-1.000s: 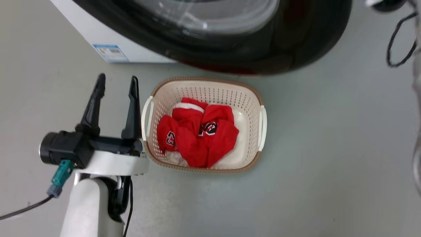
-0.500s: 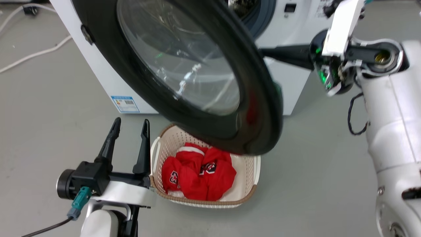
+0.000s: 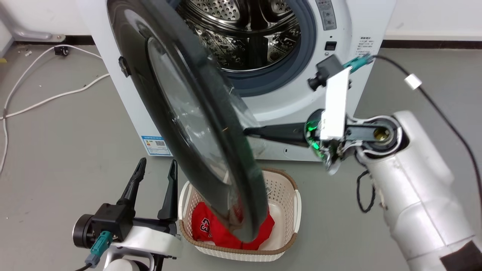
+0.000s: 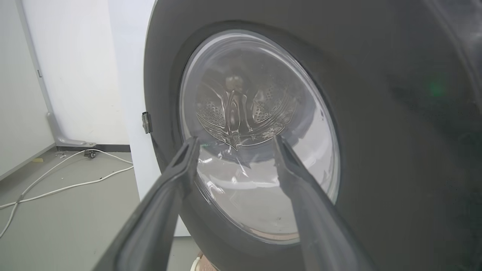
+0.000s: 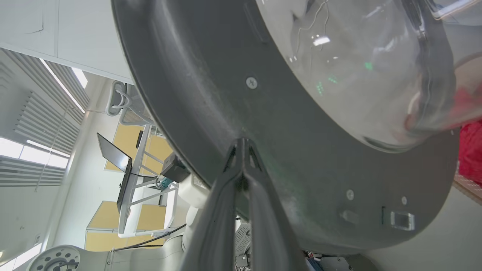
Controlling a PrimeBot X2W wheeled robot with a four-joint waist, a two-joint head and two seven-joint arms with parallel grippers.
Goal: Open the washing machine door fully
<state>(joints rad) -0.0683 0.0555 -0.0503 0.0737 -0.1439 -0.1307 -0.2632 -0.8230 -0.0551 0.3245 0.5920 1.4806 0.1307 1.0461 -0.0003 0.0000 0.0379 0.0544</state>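
Pushing with fingers clenched together, right hand [image 5: 243,142] touches the inner face of the washing machine door [image 3: 188,124]. Left hand [image 3: 157,162] is released, idle beside the basket [image 3: 281,188]. Door roughly half open, standing out over the basket; rest of swing left.

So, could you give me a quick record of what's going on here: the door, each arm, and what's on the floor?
washing machine door: partly open, swung out on its left-side hinge, not yet fully back
drum: exposed behind the door
right gripper: jaws shut, tips against the door's inner face
left gripper: jaws open, holding nothing, beside the basket
basket: on the floor under the door's lower edge
red clothing: bundled inside the basket
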